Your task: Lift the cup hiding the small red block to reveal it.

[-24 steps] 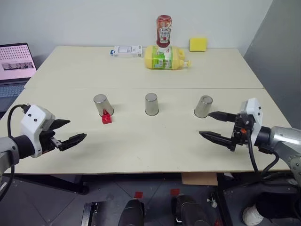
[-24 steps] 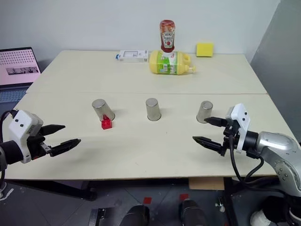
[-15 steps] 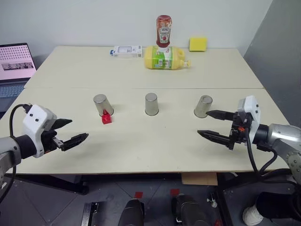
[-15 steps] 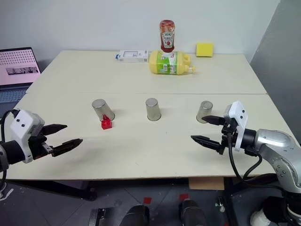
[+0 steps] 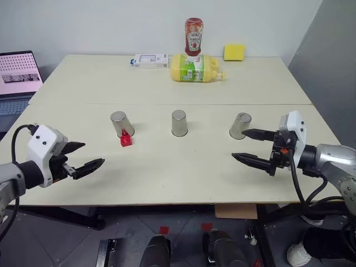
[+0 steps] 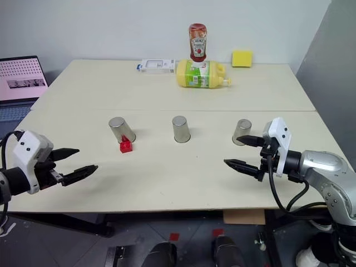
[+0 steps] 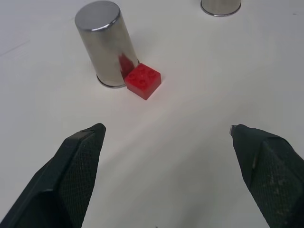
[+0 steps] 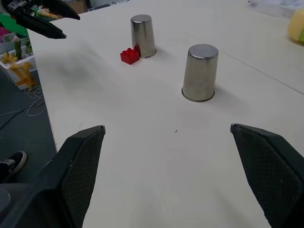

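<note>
Three identical metal cups stand upside down in a row across the near half of the table [image 5: 167, 167]. Taking the middle cup [image 5: 179, 123] as landmark: the left cup [image 5: 119, 123] stands well apart to its left, and the right cup [image 5: 240, 125] well apart to its right. The small red block [image 5: 126, 139] lies in the open, touching the base of the left cup on the side nearer the robot. It is already exposed; no cup covers it.

The left gripper [image 5: 83, 157] hovers nearer the robot than the left cup and further left of the landmark, fingers spread wide, holding nothing. The right gripper [image 5: 251, 147] hovers just beside the right cup, on its near right side, fingers also spread wide and empty.

Handling, as a judgement:
- The cups appear to be thin, rigid metal, likely light and not fragile. The polished wall is probably slippery.
- The wall tapers, narrower at the closed top. Grip mid-height or lower, across the diameter, since pads closing near the top may slide upward and off.
- Lift straight up; a tilted pull may tip the cup or drag its rim into the block.
- The block looks like hard, light plastic and will shift at a slight nudge.
</note>
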You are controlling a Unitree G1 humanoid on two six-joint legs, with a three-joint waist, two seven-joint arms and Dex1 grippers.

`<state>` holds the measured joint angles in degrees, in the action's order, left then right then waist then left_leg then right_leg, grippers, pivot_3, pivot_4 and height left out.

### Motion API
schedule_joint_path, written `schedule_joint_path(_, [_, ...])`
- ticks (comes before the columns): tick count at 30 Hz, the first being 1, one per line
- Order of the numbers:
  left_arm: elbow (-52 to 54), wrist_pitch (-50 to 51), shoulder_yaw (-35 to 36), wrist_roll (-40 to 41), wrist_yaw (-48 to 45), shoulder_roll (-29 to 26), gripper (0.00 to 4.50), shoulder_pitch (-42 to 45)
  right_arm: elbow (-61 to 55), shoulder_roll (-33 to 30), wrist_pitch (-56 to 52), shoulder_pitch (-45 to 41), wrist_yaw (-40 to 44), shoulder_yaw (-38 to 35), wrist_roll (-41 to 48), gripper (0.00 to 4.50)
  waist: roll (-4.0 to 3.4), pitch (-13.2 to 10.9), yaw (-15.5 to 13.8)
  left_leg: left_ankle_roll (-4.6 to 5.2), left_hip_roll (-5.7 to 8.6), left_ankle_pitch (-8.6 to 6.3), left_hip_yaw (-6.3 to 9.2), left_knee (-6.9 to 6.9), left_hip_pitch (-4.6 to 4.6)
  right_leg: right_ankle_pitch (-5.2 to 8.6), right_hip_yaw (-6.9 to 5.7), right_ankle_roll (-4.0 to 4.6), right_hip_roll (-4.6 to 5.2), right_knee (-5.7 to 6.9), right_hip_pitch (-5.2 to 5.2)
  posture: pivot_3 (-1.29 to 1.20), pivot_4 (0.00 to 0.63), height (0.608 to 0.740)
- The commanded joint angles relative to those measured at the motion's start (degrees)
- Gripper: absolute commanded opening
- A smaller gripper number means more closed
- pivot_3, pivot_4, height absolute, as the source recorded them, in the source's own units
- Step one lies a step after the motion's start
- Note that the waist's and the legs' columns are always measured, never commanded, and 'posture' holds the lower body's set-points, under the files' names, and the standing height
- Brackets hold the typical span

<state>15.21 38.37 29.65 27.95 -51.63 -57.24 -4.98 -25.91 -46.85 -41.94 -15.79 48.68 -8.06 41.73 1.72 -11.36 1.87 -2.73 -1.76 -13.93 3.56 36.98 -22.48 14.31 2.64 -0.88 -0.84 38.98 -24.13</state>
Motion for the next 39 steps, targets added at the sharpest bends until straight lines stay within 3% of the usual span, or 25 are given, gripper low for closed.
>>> schedule_joint_path(1, [-0.03,-0.41,2.55,-0.52,-0.75,-1.74,4.47,0.04,-1.64,-0.69,0.34,0.69,0.73,-2.21,1.13,4.5,0.0,0.0,0.0,0.0,0.0,0.0,0.0,0.0,-0.01,0.01,0.0,0.01,0.0,0.0,0.0,0.0,0.15,0.74])
schedule_joint_path(39, [-0.34,-0.74,-0.22,-0.85,-0.74,-1.16,4.47,2.11,-3.42,0.05,0.97,2.89,0.23,-2.47,1.36,4.5,0.0,0.0,0.0,0.0,0.0,0.0,0.0,0.0,0.0,0.05,0.0,0.08,0.0,0.0,0.0,0.0,0.15,0.74])
